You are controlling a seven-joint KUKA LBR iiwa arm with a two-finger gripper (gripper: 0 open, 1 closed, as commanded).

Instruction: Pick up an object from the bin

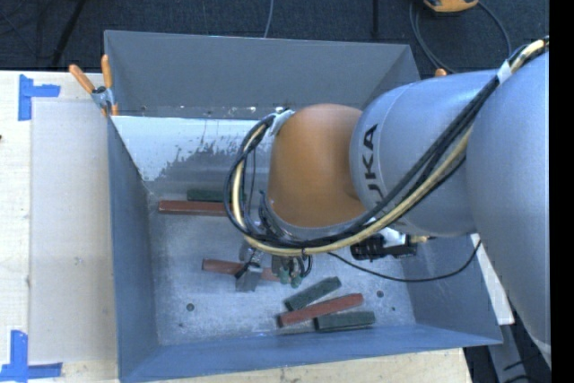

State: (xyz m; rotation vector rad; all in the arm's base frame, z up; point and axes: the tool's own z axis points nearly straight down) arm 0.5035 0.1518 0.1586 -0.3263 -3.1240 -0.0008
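Several flat bars, some red-brown and some dark green, lie loose on the floor of a grey metal bin [260, 72]. The robot arm [448, 157] reaches in from the right, its orange wrist cover [309, 166] hanging low over the middle of the bin. Beneath it the gripper [267, 270] sits down near the floor, right at the end of a short red-brown bar [222, 265] lying mid-bin. Whether the gripper is open or closed cannot be told, as the cover hides most of it. Three more bars [321, 308] rest just beside it toward the front, and two others [193, 207] lie well apart at the back left. Nothing looks lifted yet, so the grasp and the raise out of the bin appear to remain.
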